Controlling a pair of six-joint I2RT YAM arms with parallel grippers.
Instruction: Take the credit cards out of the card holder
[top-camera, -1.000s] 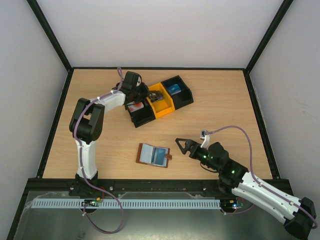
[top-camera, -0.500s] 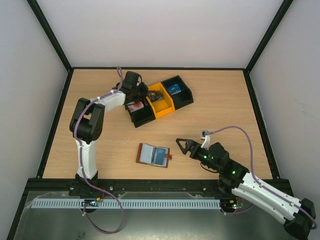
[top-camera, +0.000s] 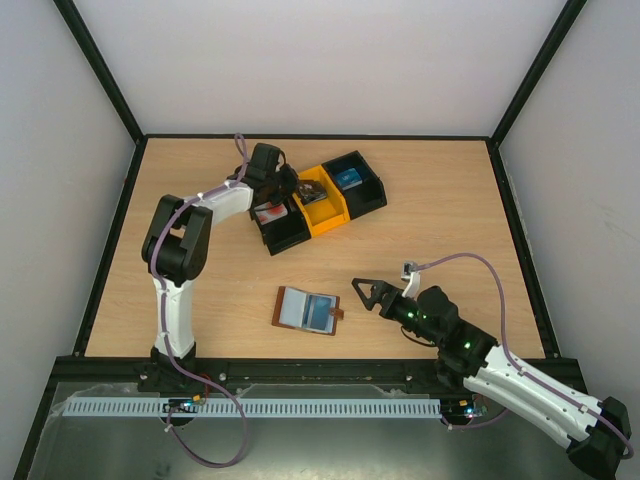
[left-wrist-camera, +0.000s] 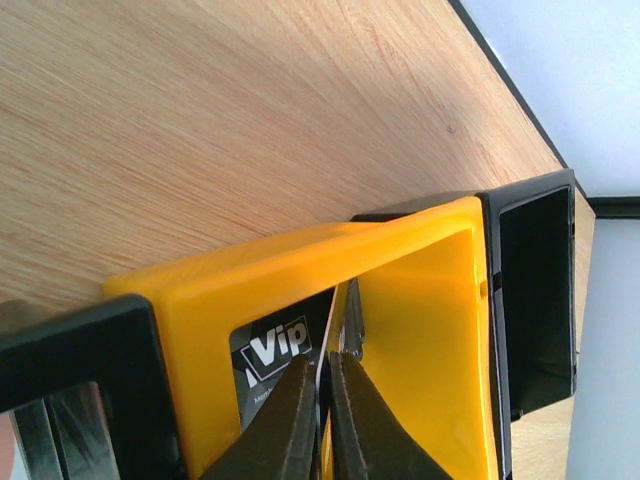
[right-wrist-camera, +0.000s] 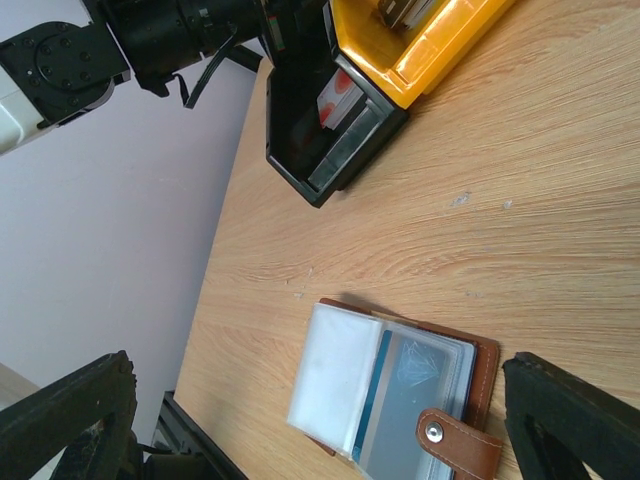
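The brown card holder (top-camera: 307, 311) lies open on the table, strap tab to the right. A blue credit card (right-wrist-camera: 400, 400) sits in a clear sleeve of the card holder (right-wrist-camera: 480, 350). My right gripper (top-camera: 363, 293) is open and empty just right of the holder; in the right wrist view my right gripper (right-wrist-camera: 325, 425) spans it from above. My left gripper (top-camera: 289, 186) is down in the orange bin (top-camera: 322, 200). In the left wrist view my left gripper (left-wrist-camera: 325, 360) is shut on a thin card seen edge-on. A dark grey card marked "Vip" (left-wrist-camera: 268, 358) stands in the bin (left-wrist-camera: 420, 330) beside the fingers.
Black bins flank the orange one: the left black bin (top-camera: 283, 232) holds a red and white card, the right black bin (top-camera: 368, 190) holds a blue item (top-camera: 348, 178). Black frame rails border the table.
The left arm's elbow has shifted slightly; its gripper stays at the orange bin. The right arm and the holder have not moved.
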